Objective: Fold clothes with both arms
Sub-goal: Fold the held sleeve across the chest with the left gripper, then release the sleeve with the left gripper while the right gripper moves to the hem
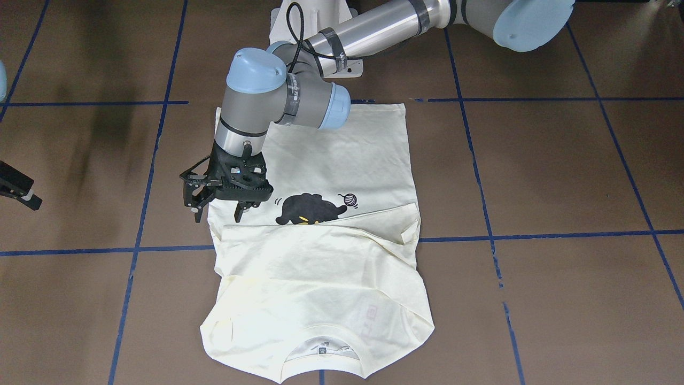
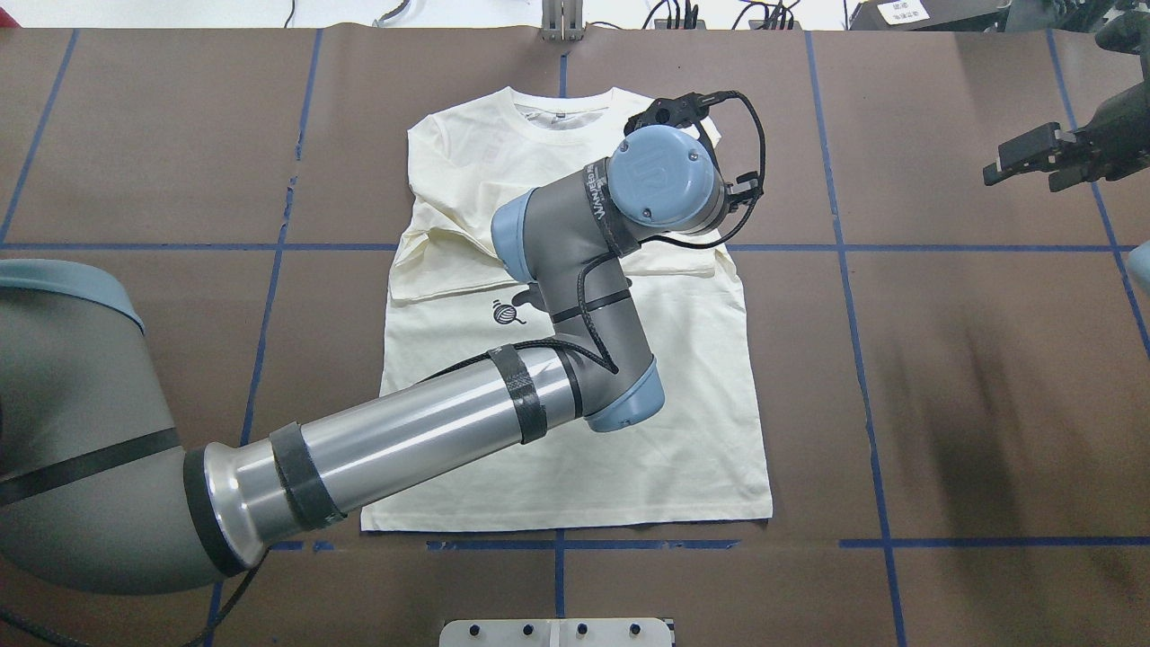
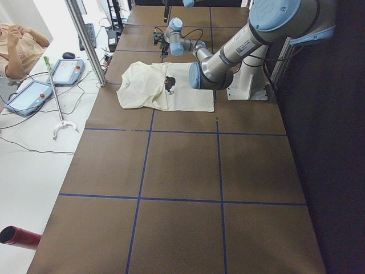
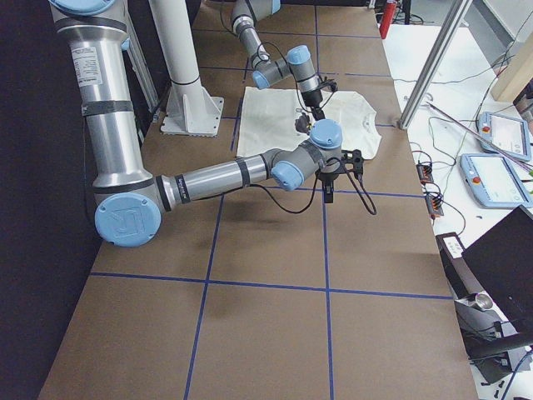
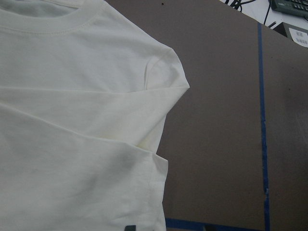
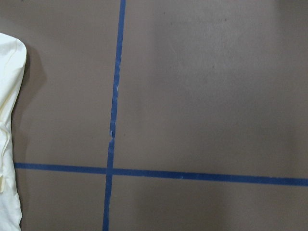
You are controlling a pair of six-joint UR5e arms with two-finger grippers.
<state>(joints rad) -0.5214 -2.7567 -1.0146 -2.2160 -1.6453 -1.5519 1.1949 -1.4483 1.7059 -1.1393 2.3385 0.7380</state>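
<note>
Fingers (image 1: 239, 211) of the left gripper (image 1: 218, 215) stood wide apart with nothing between them. They pointed down over the side of the T-shirt (image 1: 331, 160) that lay toward the robot's right. Neither tip touched the cloth.

The T-shirt lay flat at the middle of the worktop (image 1: 534, 160). Its hem was toward the robot's edge, near the white pedestal (image 4: 179, 50), and its collar (image 1: 320, 347) was toward the operators' edge. Both sleeves were folded in across the chest (their cream cloth hid part of the cat graphic (image 1: 310, 209)), while the yarn ball (image 1: 350, 199) showed clear.

The right gripper (image 2: 1006, 162) hung well apart from the T-shirt, toward the worktop's right end. Its fingers were parted wide. Its wrist camera looked at brown worktop crossed by blue tape lines (image 6: 114, 96), with a strip of the T-shirt at the view's border. The left wrist camera showed a shoulder and a folded sleeve (image 5: 96, 120).
</note>
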